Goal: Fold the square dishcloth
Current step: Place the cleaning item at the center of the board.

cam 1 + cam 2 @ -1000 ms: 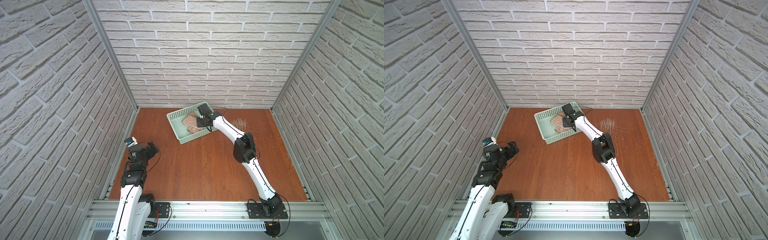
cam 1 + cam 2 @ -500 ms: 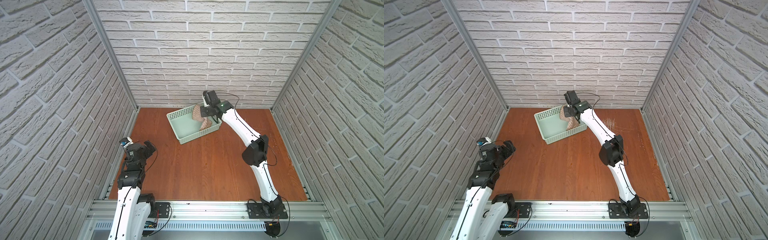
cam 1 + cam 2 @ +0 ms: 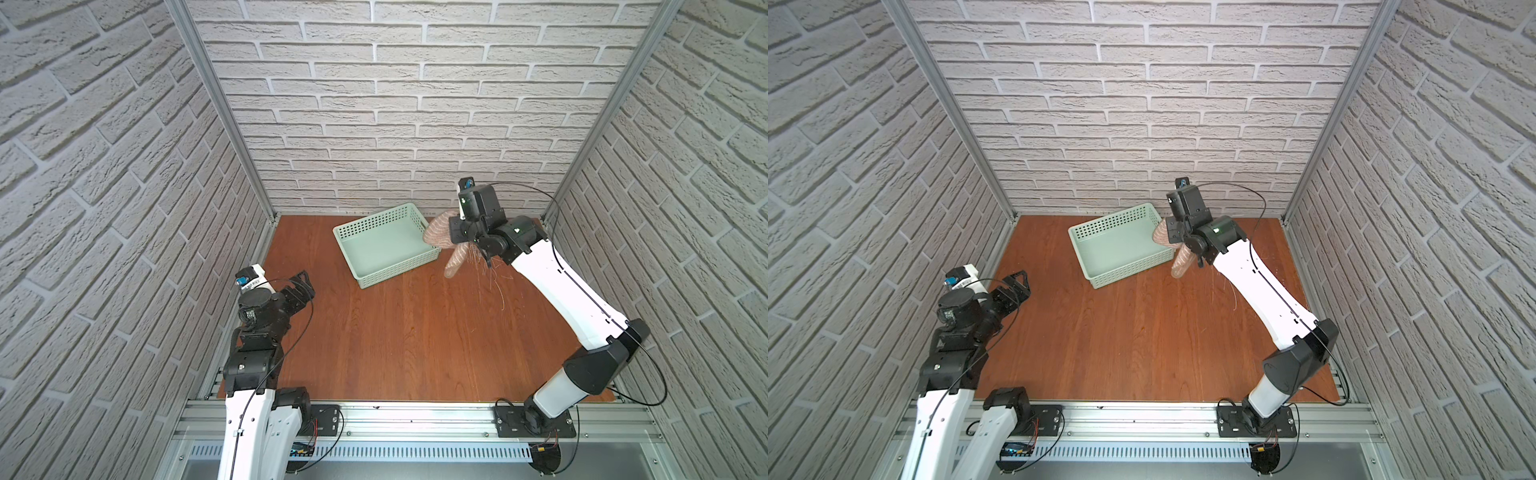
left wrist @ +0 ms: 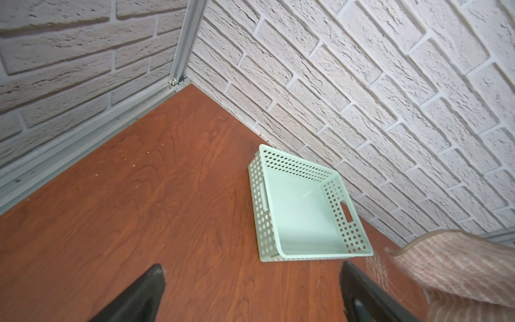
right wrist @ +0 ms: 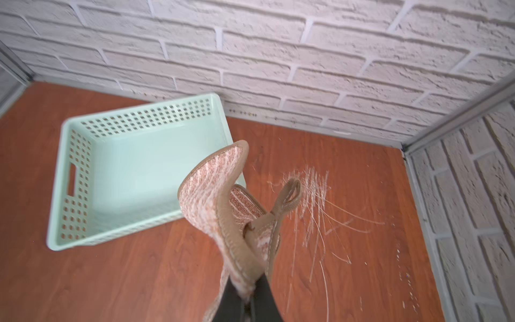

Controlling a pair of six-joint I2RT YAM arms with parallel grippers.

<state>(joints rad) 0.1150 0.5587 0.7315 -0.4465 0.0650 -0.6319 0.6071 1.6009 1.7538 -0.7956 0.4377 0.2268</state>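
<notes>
1. We see the right gripper (image 5: 248,295) with its jaws closed on a bunched edge of the square dishcloth (image 5: 211,195). The cloth hangs crumpled in the air, just beside the right end of the mint-green basket (image 3: 397,271), with its corner loop (image 5: 291,192) dangling free.
2. The left gripper (image 3: 302,284) hovers near the left wall with its jaws wide open and empty, well apart from the cloth.
3. We judge that the step in hand is carrying the cloth to open table. No fold is made yet.
4. The next move calls for laying the cloth flat on bare wood with its corners showing. The left gripper would likely need to cross over and take a second corner, since limp terry may land bunched.
5. The table (image 3: 395,340) is reddish-brown wood grain. Pale scratch marks (image 5: 312,200) lie near its far right corner, below the cloth. The basket holds nothing.
6. White brick-pattern walls (image 3: 395,104) close three sides. An aluminium rail (image 3: 415,419) at the front carries both arm bases.
</notes>
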